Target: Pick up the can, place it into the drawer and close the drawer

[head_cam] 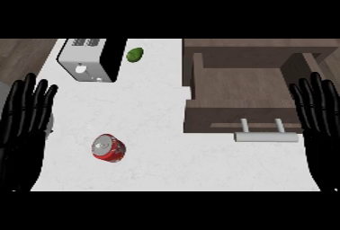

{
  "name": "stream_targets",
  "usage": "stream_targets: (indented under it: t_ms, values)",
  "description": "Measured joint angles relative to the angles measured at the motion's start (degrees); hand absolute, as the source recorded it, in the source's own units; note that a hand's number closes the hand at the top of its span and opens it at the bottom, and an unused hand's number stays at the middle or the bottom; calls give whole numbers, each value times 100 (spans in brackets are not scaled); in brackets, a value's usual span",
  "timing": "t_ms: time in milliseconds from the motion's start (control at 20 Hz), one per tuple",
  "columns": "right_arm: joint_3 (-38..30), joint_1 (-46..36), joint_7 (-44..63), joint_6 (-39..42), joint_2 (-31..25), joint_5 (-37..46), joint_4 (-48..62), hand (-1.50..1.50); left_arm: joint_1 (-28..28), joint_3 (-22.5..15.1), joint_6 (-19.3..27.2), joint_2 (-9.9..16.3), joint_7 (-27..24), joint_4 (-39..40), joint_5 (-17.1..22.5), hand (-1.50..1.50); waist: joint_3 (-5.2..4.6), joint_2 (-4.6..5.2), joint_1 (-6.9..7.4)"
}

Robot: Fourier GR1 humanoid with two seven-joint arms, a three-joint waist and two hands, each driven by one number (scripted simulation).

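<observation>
A: Where do we see the can?

B: We see it on the white counter, toward the near left part, red with a silver top that faces up and a bit toward the far left. Nothing touches it.

A: And the drawer?

B: We find it well to the can's right, pulled open, brown inside, with nothing lying in it that we can make out. Its pale handle juts toward us at the front, over the counter's right side.

A: What about our hands?

B: We have the left hand at the left edge, fingers straight and pointing away, holding nothing, apart from the can. We have the right hand at the right edge, just the same, fingers straight and empty, beside the drawer's front corner.

A: Anything farther out?

B: We see a toaster at the far left of the counter, and a small green fruit just to its right.
</observation>
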Motion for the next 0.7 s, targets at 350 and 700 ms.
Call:
stream_targets:
  t_ms: [350, 700]
  values:
    - [-300, 205, 0, -161, 69, -49, 123, -150, 1077, -446, 1233, -403, 269, -753, -993, -150, -26, 15, 59]
    - [-576, 502, 812, -455, 83, -54, 211, -150, 2105, -997, 2801, -500, 1413, -1105, -1503, -150, -26, 20, 32]
